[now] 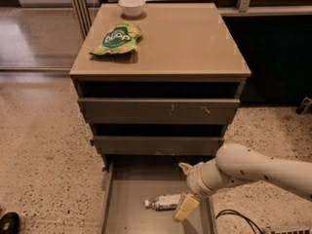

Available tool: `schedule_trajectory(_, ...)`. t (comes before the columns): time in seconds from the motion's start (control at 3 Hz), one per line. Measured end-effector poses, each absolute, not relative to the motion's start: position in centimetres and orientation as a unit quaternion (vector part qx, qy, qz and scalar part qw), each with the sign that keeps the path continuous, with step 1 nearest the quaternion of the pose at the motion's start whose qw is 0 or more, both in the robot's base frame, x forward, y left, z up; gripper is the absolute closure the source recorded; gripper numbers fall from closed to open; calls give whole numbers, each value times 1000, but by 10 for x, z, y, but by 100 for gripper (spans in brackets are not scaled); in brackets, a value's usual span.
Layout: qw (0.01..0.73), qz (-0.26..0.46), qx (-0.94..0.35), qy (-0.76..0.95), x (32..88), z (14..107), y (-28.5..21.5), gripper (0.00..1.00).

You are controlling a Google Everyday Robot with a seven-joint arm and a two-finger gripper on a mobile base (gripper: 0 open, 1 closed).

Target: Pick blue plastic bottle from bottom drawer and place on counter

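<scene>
Nearest: bottom drawer pulled out, flat grey floor showing. The blue plastic bottle lies on its side on that floor, long axis across the drawer, white cap toward the left wall, base end toward the right.

Claw is down inside the drawer at the bottle's base end. Fingers apart: one tip toward the back of the drawer, the other, pale yellow, at the front and overlapping the base end in this view. Cannot tell whether either finger touches the bottle. Not clamped. White arm enters from the right, over the drawer's side.

Handling estimate: small, light, thin-walled plastic. Likely to roll on the smooth floor if nudged and to dent or squirt out under a hard squeeze. Smooth label, probably slippery. Best hold: across the mid-body, fingers on either side of the long axis, moderate force. Avoid the cap and tapered neck.

Behind: middle drawer and top drawer, both nearly shut.

Farthest: counter, glossy tan. Green snack bag at its left, white bowl at the back edge. The right half looks suitable for set-down.
</scene>
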State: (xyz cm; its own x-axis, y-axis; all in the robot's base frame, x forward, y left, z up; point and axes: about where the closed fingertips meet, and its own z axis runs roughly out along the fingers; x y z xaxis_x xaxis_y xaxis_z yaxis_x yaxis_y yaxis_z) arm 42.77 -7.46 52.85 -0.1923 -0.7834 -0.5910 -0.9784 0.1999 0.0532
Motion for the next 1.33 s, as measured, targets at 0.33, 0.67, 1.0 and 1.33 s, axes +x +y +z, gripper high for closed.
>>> schedule_trajectory(0.33, 212, 212, -589, 750, 428, 505, -72, 0)
schedule_trajectory(0.67, 209, 221, -551, 777, 429, 459, -77, 0)
schedule_trajectory(1.0, 211, 245, -508, 798, 427, 413, -80, 0)
schedule_trajectory(1.33, 213, 264, -478, 810, 421, 375, -80, 0)
